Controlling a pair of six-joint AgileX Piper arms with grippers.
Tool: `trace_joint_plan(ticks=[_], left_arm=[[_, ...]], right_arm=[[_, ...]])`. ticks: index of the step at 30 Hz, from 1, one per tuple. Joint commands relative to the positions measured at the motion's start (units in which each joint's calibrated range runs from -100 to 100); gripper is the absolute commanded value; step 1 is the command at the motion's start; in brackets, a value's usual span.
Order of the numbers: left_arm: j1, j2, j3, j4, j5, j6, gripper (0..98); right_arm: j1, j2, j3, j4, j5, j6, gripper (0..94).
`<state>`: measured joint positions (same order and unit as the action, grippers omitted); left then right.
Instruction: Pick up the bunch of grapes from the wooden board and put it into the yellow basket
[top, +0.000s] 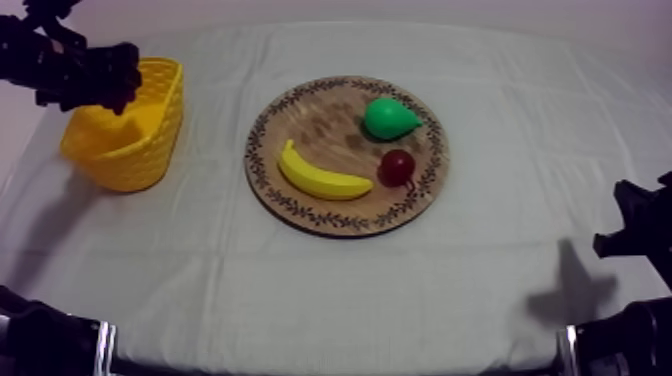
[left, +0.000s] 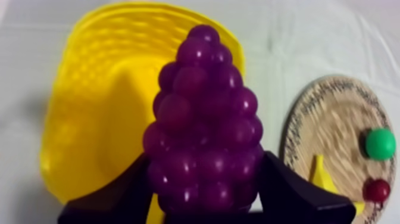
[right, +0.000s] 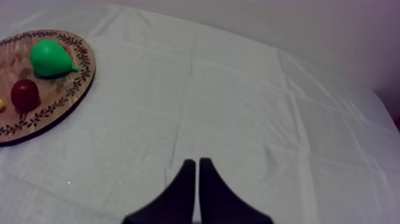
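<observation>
Pinches glossy purple bunch of grapes in left gripper above woven yellow basket (right gripper pressed together); risks spilling if released near rim.

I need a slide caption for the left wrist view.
Left gripper, shut on the grapes, holds them over the basket; the board lies beside it.

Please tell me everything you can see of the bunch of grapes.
The bunch of grapes is dark purple, made of many round glossy berries that look like plastic, forming a cone that narrows away from the grip. The jaws of the left gripper are closed on its wide end, one at each side. It hangs above the yellow basket, off the wooden board.
</observation>
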<state>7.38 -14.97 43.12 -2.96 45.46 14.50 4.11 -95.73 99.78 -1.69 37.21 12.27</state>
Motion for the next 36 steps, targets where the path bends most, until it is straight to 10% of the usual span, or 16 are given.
trace_joint_plan(ticks=[1, 36], left_arm=[[-1.5, 0.6, -1.2, -0.05, 0.1, -0.4, 31.6], [-4.1, 22.7, -1.7, 0.09, -11.4, -1.4, 31.7]], right_arm=[[0.0, 0.0, 0.0, 0.0, 0.0, 0.0, 0.5], [0.0, 0.0, 0.0, 0.0, 0.0, 0.0, 0.5]])
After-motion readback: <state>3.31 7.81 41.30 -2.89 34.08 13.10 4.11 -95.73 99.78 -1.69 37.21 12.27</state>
